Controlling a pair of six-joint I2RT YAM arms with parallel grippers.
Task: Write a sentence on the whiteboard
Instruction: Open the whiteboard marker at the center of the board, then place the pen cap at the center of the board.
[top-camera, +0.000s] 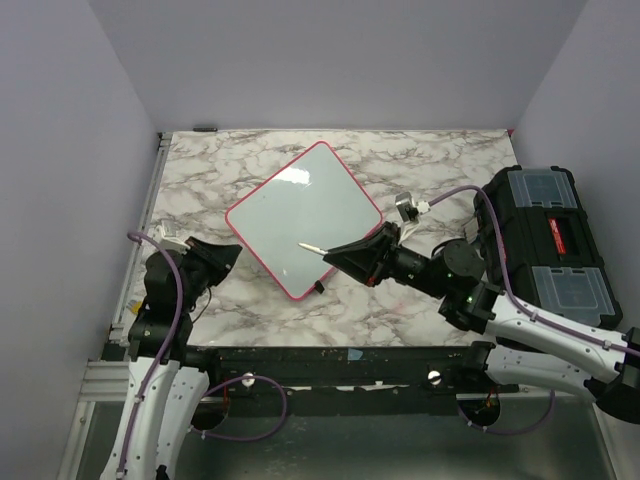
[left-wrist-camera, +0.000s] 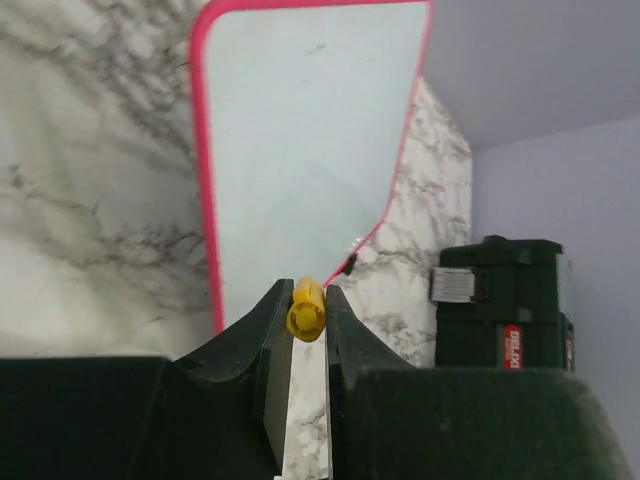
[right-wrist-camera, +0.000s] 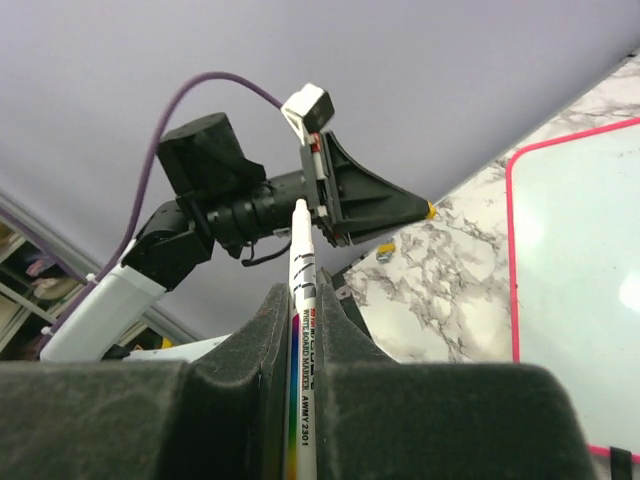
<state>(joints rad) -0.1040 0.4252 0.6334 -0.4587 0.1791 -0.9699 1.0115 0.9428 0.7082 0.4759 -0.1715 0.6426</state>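
Right gripper (right-wrist-camera: 305, 292) clamps marker (right-wrist-camera: 300, 245); left gripper (left-wrist-camera: 307, 290) pinches yellow cap (left-wrist-camera: 306, 314); whiteboard (top-camera: 300, 215) glossy, pink-rimmed.

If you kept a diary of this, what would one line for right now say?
left claw: shut on yellow cap | right claw: shut on marker | whiteboard: no writing visible

1. Whiteboard (left-wrist-camera: 300, 150), ahead of my left pincer (left-wrist-camera: 307, 287): showing a glossy white face and a red-pink rim.
2. Cap (left-wrist-camera: 306, 315), between that pincer's black fingers (left-wrist-camera: 265, 350): glowing yellow.
3. Marker (right-wrist-camera: 301, 240), in my right pincer (right-wrist-camera: 304, 290): wearing white, with black lettering and a rainbow stripe.
4. Table (left-wrist-camera: 90, 200), under both pincers: displaying white marble with grey veining.
5. Toolbox (left-wrist-camera: 495, 300), right of my left pincer: showing black with a red label.
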